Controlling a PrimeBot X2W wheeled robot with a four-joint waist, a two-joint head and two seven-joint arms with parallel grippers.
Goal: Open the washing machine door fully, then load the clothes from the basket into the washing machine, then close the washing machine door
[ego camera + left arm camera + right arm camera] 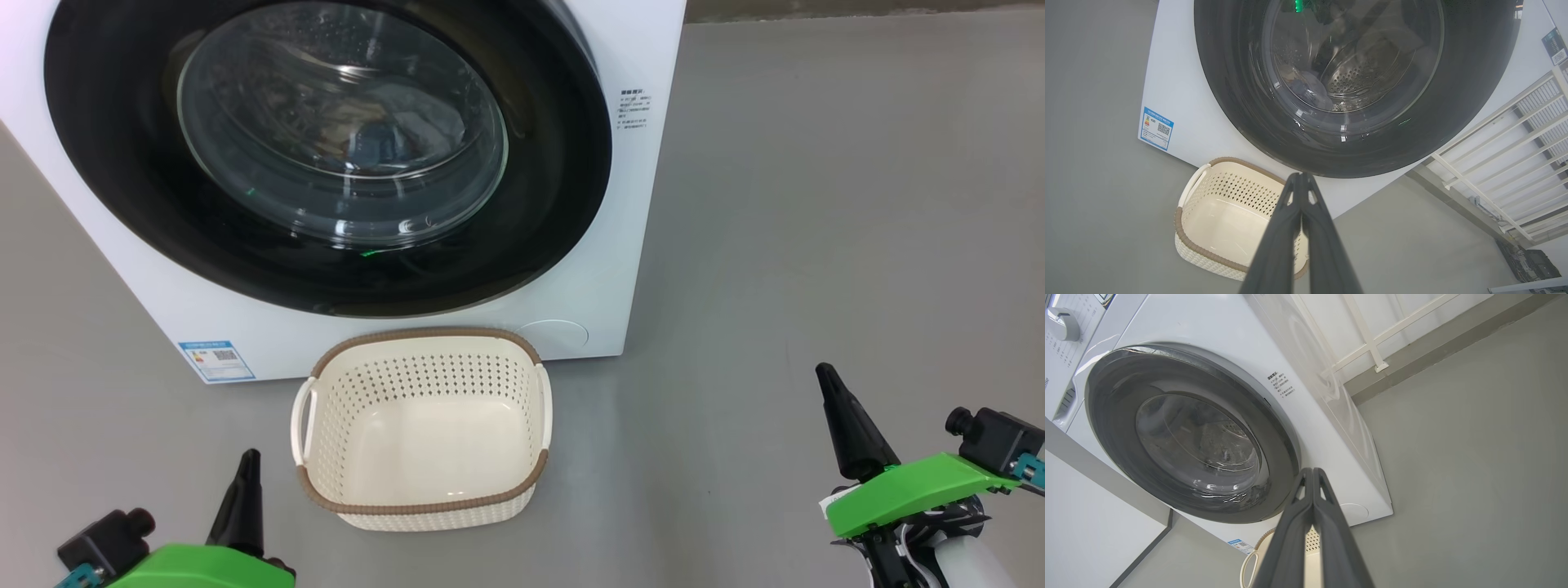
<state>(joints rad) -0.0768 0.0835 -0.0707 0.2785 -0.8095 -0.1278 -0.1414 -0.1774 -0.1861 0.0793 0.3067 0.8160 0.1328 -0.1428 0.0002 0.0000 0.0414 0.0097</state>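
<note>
Door: closed, ahead of left hand and right hand.
Basket: on floor between them.
Hands: each with fingers pressed together.

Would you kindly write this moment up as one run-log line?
washing machine door: closed | basket: empty, on floor before machine | left gripper: shut, empty | right gripper: shut, empty

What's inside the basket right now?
Nothing: the basket shows its bare cream floor and perforated walls. Only the inner face of its near wall is hidden behind the rim.
</note>
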